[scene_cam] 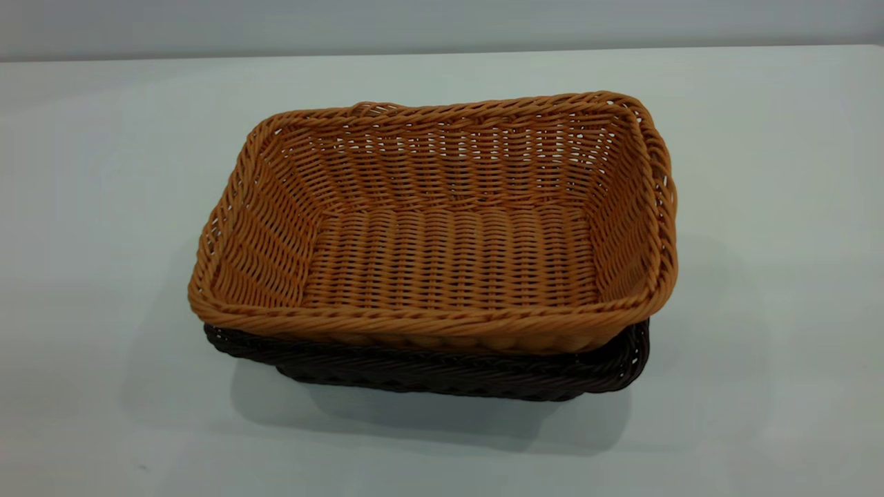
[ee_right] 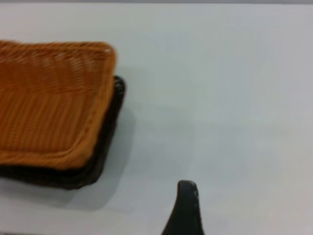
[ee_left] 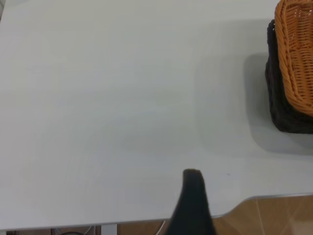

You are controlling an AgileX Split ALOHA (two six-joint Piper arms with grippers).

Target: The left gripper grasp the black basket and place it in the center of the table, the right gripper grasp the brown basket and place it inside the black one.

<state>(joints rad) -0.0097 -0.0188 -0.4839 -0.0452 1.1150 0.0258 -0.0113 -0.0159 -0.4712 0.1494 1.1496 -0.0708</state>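
now brown basket [scene_cam: 442,235] nested inside black basket [scene_cam: 442,373], on table [scene_cam: 760,207]

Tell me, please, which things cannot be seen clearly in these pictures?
- Black basket: exterior view, its inside is hidden by the brown basket nested in it.
- Left gripper: left wrist view, one blurred dark shape cut by the edge.
- Right gripper: right wrist view, likewise cut off.
- Both arms: outside the exterior view.

Black basket [scene_cam: 442,376] mostly hidden

brown basket [scene_cam: 442,228]: orange-tan weave | black basket [scene_cam: 442,373]: seemingly brown-black weave | table [scene_cam: 103,207]: pale grey
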